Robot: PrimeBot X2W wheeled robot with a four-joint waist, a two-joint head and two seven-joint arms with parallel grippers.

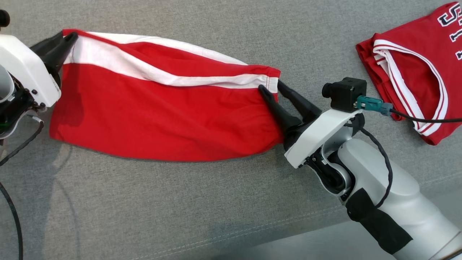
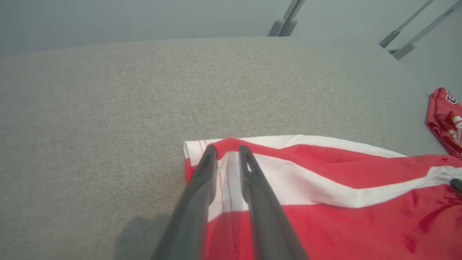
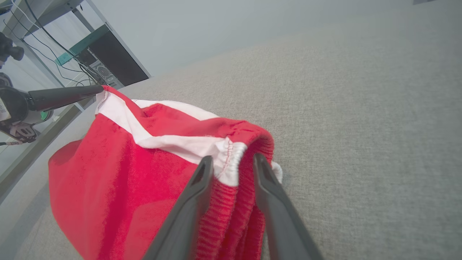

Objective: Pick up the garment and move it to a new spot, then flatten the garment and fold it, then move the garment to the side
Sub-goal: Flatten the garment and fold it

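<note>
The garment (image 1: 162,115), red shorts with a white side stripe, lies stretched out across the grey cushion (image 1: 216,216). My left gripper (image 1: 70,36) is at its upper left corner. In the left wrist view the left gripper (image 2: 227,150) has its fingers slightly apart, with the white stripe of the garment (image 2: 325,216) showing in the gap. My right gripper (image 1: 270,86) is at the right end. In the right wrist view the right gripper (image 3: 232,160) stands open astride the bunched waistband of the garment (image 3: 108,173). The left gripper (image 3: 97,89) shows at the far corner.
A second red garment, a folded jersey (image 1: 415,54) with white trim and lettering, lies at the cushion's far right, also seen as the jersey (image 2: 445,119). The cushion's front seam (image 1: 252,231) runs low across the head view. Metal frame legs (image 2: 285,21) stand beyond the cushion.
</note>
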